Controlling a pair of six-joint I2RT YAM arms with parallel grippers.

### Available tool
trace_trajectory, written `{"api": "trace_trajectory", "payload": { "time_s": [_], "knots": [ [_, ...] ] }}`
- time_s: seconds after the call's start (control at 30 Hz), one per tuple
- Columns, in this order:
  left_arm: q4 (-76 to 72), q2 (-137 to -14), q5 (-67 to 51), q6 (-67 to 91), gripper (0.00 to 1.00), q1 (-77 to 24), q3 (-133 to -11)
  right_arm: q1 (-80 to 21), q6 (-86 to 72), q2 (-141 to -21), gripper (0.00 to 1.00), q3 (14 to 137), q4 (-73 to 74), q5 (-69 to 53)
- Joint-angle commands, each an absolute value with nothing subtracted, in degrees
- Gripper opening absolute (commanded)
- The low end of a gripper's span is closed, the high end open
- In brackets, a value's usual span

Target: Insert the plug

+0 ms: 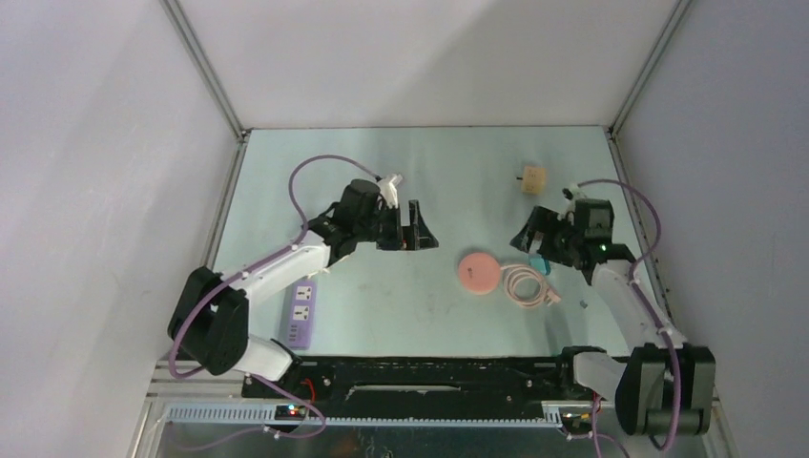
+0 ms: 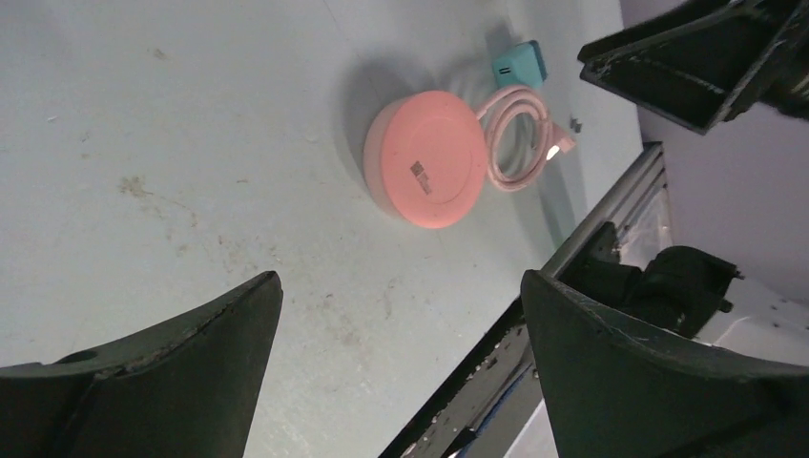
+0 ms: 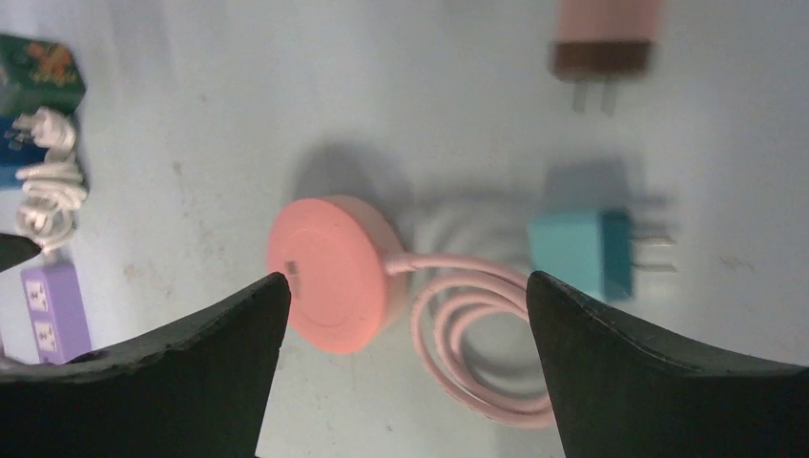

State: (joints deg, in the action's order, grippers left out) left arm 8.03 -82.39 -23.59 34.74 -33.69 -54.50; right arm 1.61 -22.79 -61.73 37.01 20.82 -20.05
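Nearest the arm bases, the strip point(image 1: 303, 315) lies flat on the worktop point(image 1: 429, 181) beside the left arm, sockets facing up. It is close to a white coiled cable and small boxes. Further out, right of centre, sits the pink disc point(image 1: 477, 272), with its cable point(image 1: 529, 286) coiled just beside it on the right. The plug point(image 3: 580, 253), teal, lies on its side touching the far edge of the coil, with its prongs pointing away from the disc. The right tool point(image 3: 408, 284) hangs above this group, released and empty, its jaws spread wide. The disc and most of the coil fall between the jaws in the wrist view. The left tool point(image 2: 401, 286) hovers over bare worktop left of the disc, also released and holding nothing. Beyond the teal plug lies a second plug point(image 3: 603, 38), pinkish with a darker end, its prongs aimed back toward the coil. Step in hand: approach for pickup; nothing is grasped and no plug is near a socket. The teal plug is judged the likelier target because it lies closest under the right tool. The next move calls for the right tool to shift toward the plug body, descend and close across its flat sides, leaving the prongs free. The plug must then travel across the worktop to the strip, which may need the left tool to steady it.
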Motion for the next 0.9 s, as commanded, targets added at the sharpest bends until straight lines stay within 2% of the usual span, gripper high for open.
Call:
{"api": "trace_trajectory", "payload": {
  "time_s": [0.0, 0.1, 0.27, 0.57, 0.67, 0.87],
  "knots": [
    [8.7, -78.5, -19.3, 31.2, 0.98, -34.4, -54.8, -7.1, -17.8, -67.9, 0.96, 46.9, 22.3, -18.6],
    [9.2, -75.9, -17.7, 29.7, 0.98, -34.4, -52.9, -11.3, -16.9, -75.1, 0.95, 51.9, 23.9, -17.7],
    [10.4, -73.1, -16.6, 28.7, 0.98, -34.4, -49.9, -12.2, -18.7, -83.6, 0.91, 53.4, 24.5, -21.5],
    [2.7, -70.4, -21.1, 33.8, 0.98, -34.4, -39.3, -19.4, -24.2, -89.5, 0.89, 51.2, 25.3, -28.7],
    [1.9, -69.2, -21.7, 34.8, 0.97, -34.6, -37.3, -23.2, -29.9, -88.5, 0.90, 49.0, 20.6, -34.1],
    [1.2, -64.8, -20.4, 35.9, 0.97, -35.8, -33.0, -30.6, -47.0, -88.5, 0.90, 44.3, -3.1, -43.6]
  ]
}}
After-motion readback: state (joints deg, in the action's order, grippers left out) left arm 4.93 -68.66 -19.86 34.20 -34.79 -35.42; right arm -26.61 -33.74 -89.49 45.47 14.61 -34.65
